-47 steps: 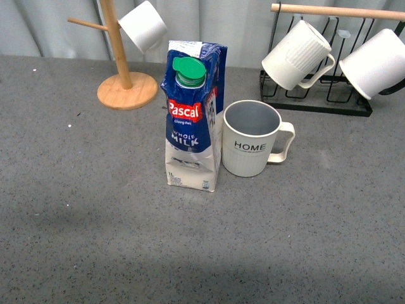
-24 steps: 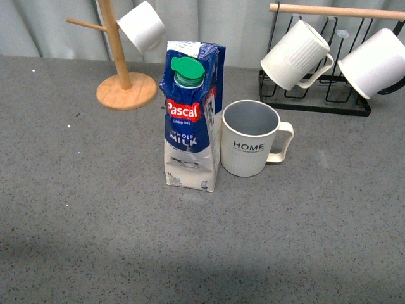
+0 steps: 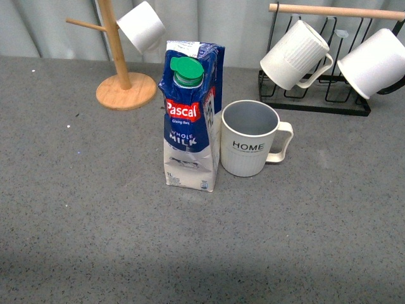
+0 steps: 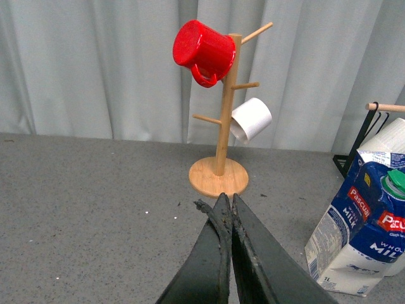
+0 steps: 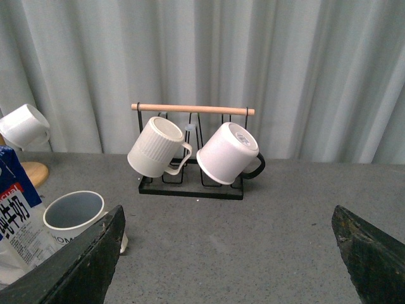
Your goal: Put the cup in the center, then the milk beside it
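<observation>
The cream ribbed cup [image 3: 249, 138] marked "HOME" stands upright in the middle of the grey table, handle to the right. It also shows in the right wrist view [image 5: 73, 215]. The blue-and-white Pascal milk carton [image 3: 191, 117] with a green cap stands upright just left of the cup, almost touching it. It also shows in the left wrist view [image 4: 361, 231] and in the right wrist view [image 5: 16, 221]. Neither arm shows in the front view. My left gripper [image 4: 226, 204] is shut and empty, back from the carton. My right gripper [image 5: 228, 221] is wide open and empty, away from the cup.
A wooden mug tree [image 3: 123, 69] with a smooth white mug [image 3: 142, 25] stands back left; the left wrist view shows a red mug [image 4: 204, 50] on it. A black wire rack [image 3: 316, 95] at the back right holds a plain ribbed mug [image 3: 295, 56] and a smooth white mug [image 3: 373, 63].
Nothing has visibly moved apart from a slight shift of the view; the cup and the milk carton stand as before.
</observation>
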`<state>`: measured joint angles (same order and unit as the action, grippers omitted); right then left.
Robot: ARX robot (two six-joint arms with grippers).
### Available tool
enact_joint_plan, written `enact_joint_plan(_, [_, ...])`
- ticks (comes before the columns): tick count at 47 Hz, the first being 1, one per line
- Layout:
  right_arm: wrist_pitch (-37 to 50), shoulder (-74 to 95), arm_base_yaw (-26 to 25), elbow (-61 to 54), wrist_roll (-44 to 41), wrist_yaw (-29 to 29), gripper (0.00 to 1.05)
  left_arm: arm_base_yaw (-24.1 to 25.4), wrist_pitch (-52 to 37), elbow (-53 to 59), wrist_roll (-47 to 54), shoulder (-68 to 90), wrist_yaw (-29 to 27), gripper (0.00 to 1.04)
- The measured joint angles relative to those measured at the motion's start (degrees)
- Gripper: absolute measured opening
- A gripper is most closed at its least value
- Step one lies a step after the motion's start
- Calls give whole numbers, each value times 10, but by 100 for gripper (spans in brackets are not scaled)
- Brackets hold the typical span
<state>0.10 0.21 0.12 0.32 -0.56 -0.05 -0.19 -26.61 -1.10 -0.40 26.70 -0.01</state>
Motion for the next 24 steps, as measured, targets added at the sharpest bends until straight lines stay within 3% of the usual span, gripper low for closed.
enact_joint_plan(24, [0, 0, 0, 0, 0, 0, 96, 0, 118, 0, 0, -121, 0, 4])
